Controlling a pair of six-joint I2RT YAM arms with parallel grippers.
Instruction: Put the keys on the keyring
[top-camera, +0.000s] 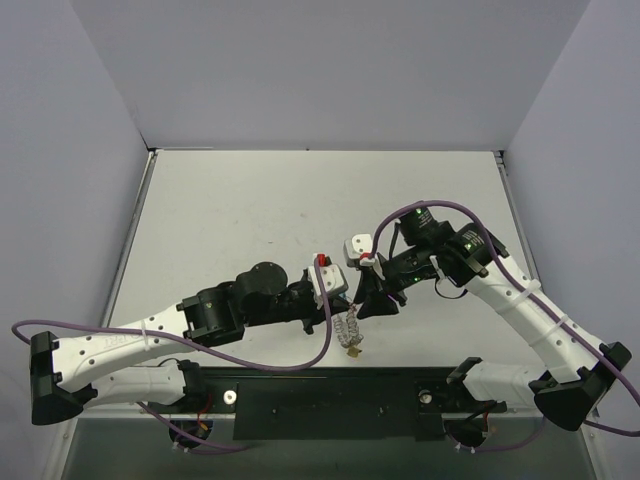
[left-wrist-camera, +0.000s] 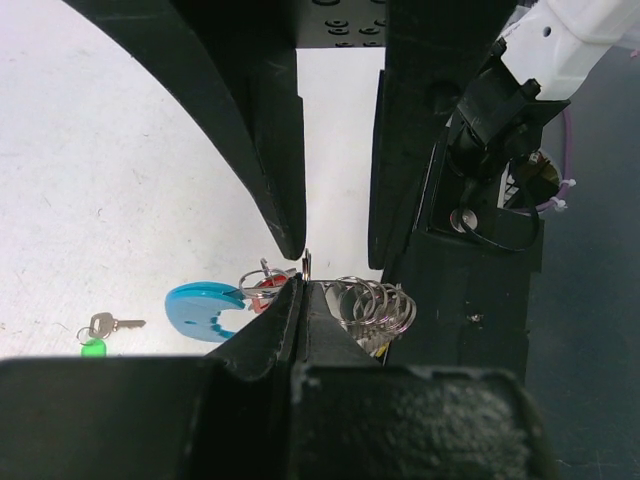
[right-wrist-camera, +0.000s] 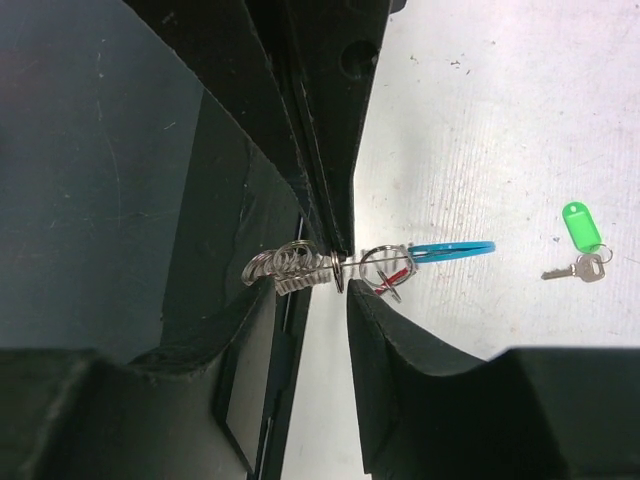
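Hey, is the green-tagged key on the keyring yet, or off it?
Off. The green-tagged key lies alone on the table, apart from the keyring.

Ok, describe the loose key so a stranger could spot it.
Find the coiled keyring held above the white table. Past its blue tag, a small silver key lies alone on the table. Only it carries a bright green tag.

Bright even light, soft shadows, blurry dark foreground
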